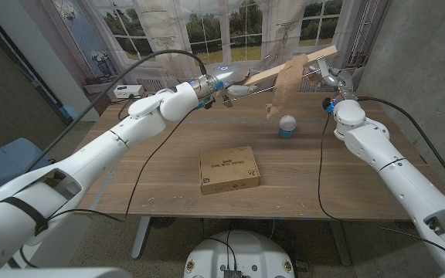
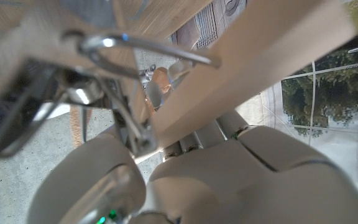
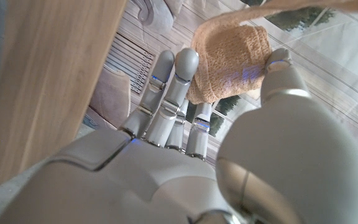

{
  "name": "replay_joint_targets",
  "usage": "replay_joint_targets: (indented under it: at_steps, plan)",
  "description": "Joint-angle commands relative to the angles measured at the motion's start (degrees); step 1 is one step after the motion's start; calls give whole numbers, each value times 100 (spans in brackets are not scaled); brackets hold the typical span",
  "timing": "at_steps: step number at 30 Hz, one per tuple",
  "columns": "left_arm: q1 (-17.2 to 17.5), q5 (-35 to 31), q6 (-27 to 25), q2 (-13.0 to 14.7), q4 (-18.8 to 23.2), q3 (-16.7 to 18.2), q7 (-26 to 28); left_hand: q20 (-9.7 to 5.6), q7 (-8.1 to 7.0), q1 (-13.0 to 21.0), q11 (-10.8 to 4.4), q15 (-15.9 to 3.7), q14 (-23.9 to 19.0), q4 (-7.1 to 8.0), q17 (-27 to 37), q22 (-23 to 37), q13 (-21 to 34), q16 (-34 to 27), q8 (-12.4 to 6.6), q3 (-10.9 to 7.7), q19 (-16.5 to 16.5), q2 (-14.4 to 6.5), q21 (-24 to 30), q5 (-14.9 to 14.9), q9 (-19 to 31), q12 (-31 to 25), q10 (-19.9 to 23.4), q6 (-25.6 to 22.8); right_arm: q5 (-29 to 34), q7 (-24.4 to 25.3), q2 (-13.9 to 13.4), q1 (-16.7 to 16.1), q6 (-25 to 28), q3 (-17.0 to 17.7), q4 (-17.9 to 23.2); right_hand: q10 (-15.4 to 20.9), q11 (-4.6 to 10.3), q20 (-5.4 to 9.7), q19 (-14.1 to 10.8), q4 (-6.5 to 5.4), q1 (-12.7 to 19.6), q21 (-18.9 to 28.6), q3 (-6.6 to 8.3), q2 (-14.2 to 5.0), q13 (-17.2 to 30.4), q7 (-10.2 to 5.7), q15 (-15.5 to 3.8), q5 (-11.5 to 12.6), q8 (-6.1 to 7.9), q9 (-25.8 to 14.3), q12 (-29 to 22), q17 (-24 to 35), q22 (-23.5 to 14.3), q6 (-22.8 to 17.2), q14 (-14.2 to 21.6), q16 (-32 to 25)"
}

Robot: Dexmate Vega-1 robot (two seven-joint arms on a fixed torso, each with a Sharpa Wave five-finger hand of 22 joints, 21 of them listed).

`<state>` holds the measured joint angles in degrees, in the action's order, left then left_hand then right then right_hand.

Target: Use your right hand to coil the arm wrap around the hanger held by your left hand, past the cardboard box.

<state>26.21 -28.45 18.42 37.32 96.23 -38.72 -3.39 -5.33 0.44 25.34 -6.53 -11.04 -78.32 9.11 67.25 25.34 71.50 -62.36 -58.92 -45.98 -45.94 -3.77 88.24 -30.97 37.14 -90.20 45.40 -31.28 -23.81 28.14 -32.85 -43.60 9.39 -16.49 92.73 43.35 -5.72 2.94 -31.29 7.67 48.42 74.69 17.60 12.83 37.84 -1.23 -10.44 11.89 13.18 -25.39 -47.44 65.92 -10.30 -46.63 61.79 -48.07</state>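
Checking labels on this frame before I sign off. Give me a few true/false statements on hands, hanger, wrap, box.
1. The left hand holds the wooden hanger up above the table. True.
2. The right hand is open and holds nothing. False: it grips a bunched roll of the tan arm wrap.
3. The cardboard box lies flat on the table, nearer the robot than the hanger. True.
4. The arm wrap lies folded on top of the cardboard box. False: it hangs from the hanger, off the table.
5. A small blue and white object stands on the table beyond the box. True.
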Motion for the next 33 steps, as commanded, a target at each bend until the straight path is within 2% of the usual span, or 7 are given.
replay_joint_targets:
  at_steps: [1,7,15,20,25,29,33]
  plan:
    - [-34,135,-301,57,184,64,-443,-227,35,16,5,-31,-15,4,42,36,12,-51,-45,-39,34,-63,54,13,14,-46,44,-6,-144,59,183,-207,-184,-163,-432,970,739,91,61,-16,2229,59,35,-2244,20,322,-190,24,9,-39,12,7,-2,-1297,-5,14]
    - [-173,-117,-690,96,323,-29,-762,-226,28,17,21,-24,-16,2,30,4,12,-47,-57,-37,21,-65,37,17,4,-44,33,-7,-220,91,188,-427,-324,-151,-421,956,722,90,57,-17,2230,80,26,-2243,31,319,-188,20,6,-53,22,-1,-1,-1304,4,12]
    - [-470,-447,-1122,154,516,-272,-1498,-223,30,22,18,-8,14,-3,15,-4,12,-32,-70,-34,24,-66,37,22,-15,-47,41,5,-272,173,211,-744,-512,-150,-376,973,713,93,76,-15,2234,102,18,-2232,21,333,-191,18,-5,-67,41,-26,3,-1311,-31,42]
    - [-572,-757,-1311,183,648,-372,-1696,-223,42,29,29,-7,18,-8,9,-13,12,-29,-76,-32,34,-66,33,25,-59,-48,43,5,-312,228,248,-921,-683,-116,-365,967,712,92,89,-16,2234,109,10,-2233,50,335,-189,17,-17,-70,34,-33,4,-1301,-19,36]
    - [-560,-1050,-1478,169,733,-395,-1605,-223,47,33,37,-6,30,-9,-36,-22,11,4,-91,-32,31,-65,33,26,-49,-44,23,23,-280,260,235,-1092,-845,-111,-272,976,717,92,80,-15,2242,123,10,-2240,40,346,-186,19,-16,-77,46,-14,6,-1320,1,14]
    - [-404,-1476,-1738,127,853,-373,-1166,-222,42,37,32,-11,3,-11,-36,-15,11,-6,-109,-34,34,-65,40,26,-36,-45,23,28,-228,298,212,-1279,-971,-113,-150,977,711,91,86,-13,2244,128,4,-2233,51,343,-186,19,-23,-84,48,-47,9,-1313,-33,43]
    - [-328,-1804,-1981,75,939,-397,-992,-241,45,42,16,-27,-19,-12,-26,-33,12,-20,-139,-38,2,-66,40,27,-15,-49,50,30,-174,315,212,-1437,-1077,-141,-56,983,716,94,91,-12,2248,132,2,-2234,57,351,-185,21,-26,-87,50,-38,11,-1318,-17,29]
